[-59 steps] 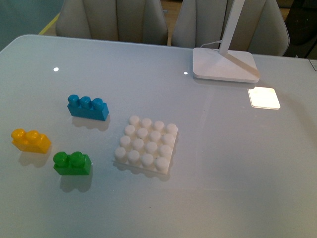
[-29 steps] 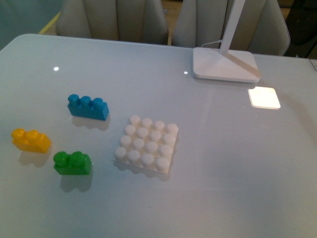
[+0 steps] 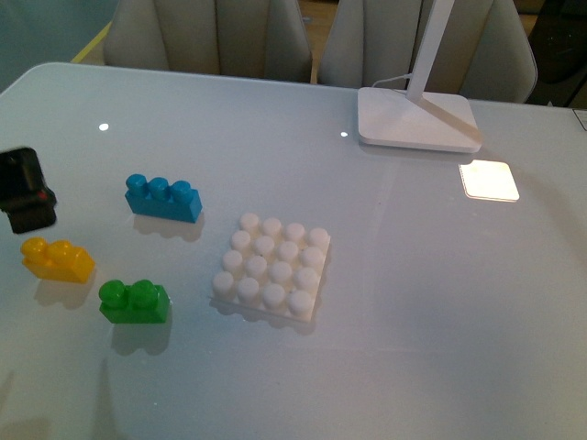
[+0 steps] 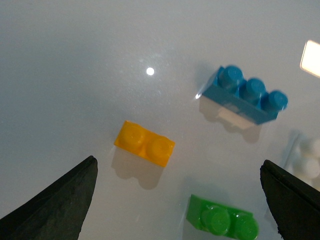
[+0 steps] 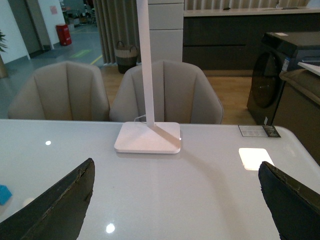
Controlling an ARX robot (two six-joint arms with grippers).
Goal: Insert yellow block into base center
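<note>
My left hand [image 3: 26,191] hangs over the left side of the worktop [image 3: 440,302], just behind the yellow block [image 3: 57,259] and apart from it. In my left wrist view its two dark fingers [image 4: 55,205] are spread wide and grip nothing, and the yellow block [image 4: 145,143] lies ahead of the gap. The block rests flat on the worktop, studs up, well apart from the base [image 3: 271,267], which sits further right. The green brick [image 3: 135,302] lies near the yellow one, closer to me, and the blue brick [image 3: 163,197] lies beyond both. My right hand [image 5: 176,167] shows only in its own wrist view, fingers [image 5: 60,205] spread wide, facing the white lamp foot [image 5: 148,137].
</note>
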